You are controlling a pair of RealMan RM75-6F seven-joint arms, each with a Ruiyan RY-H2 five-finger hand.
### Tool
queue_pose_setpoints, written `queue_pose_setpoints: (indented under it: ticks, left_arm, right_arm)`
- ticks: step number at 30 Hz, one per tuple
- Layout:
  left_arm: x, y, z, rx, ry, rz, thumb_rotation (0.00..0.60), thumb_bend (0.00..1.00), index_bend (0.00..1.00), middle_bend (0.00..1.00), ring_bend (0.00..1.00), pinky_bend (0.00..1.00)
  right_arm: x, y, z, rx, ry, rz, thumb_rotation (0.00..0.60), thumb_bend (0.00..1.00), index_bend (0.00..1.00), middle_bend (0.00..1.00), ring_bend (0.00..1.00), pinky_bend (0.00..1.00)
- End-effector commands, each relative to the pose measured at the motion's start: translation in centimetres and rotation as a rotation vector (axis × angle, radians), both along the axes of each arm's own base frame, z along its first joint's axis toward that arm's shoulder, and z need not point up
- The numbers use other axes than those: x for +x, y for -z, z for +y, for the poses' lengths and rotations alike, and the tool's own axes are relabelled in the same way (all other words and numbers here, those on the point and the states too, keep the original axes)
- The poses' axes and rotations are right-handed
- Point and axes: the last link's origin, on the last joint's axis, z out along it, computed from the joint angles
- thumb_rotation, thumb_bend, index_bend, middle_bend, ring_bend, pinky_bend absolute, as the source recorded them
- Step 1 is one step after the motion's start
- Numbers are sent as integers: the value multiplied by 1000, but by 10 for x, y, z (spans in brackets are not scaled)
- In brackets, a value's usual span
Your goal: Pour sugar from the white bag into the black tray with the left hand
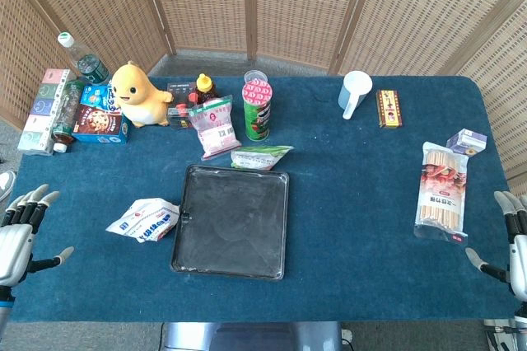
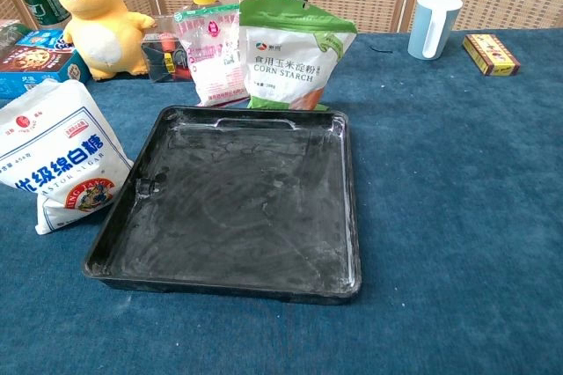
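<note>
The white sugar bag (image 1: 144,220) lies on the blue cloth just left of the black tray (image 1: 233,219); the chest view shows the sugar bag (image 2: 57,164) with red and blue print, touching the tray's left rim. The tray (image 2: 236,203) has a thin whitish film on its floor. My left hand (image 1: 18,231) hangs at the table's left edge, fingers spread, holding nothing, well left of the bag. My right hand (image 1: 512,240) sits at the right edge, fingers spread and empty. Neither hand appears in the chest view.
Behind the tray stand a corn starch bag (image 2: 295,54), a pink packet (image 2: 211,54), a green can (image 1: 257,109), a yellow toy (image 1: 138,94) and boxes (image 1: 99,116). A white cup (image 1: 355,93), a small box (image 1: 389,108) and a chopstick pack (image 1: 441,194) lie to the right.
</note>
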Motion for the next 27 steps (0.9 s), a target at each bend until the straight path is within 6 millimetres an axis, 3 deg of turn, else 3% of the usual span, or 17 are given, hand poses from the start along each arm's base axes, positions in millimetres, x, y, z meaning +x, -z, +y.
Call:
queue_pose_setpoints:
  ticks: [1,11,20,27]
  left_arm:
    - [0,0,0,-2,0,1,600,179,66,0,0,31]
    - [-6,12,0,-33,-27,5,600,176,66,0,0,31]
    - [-24,64,8,-162,-132,-62,600,159,64,0,0,31]
    - [-15,103,26,-194,-148,-187,600,160,65,0,0,31]
  right_arm:
    - [0,-1,0,-1,1,-3,600,2,0,0,0,53]
    - [0,-2,1,2,9,-14,600,11,0,0,0,45]
    - [1,-5,2,2,7,-39,600,12,0,0,0,35]
    - [0,-9,3,-6,7,-55,600,13,0,0,0,27]
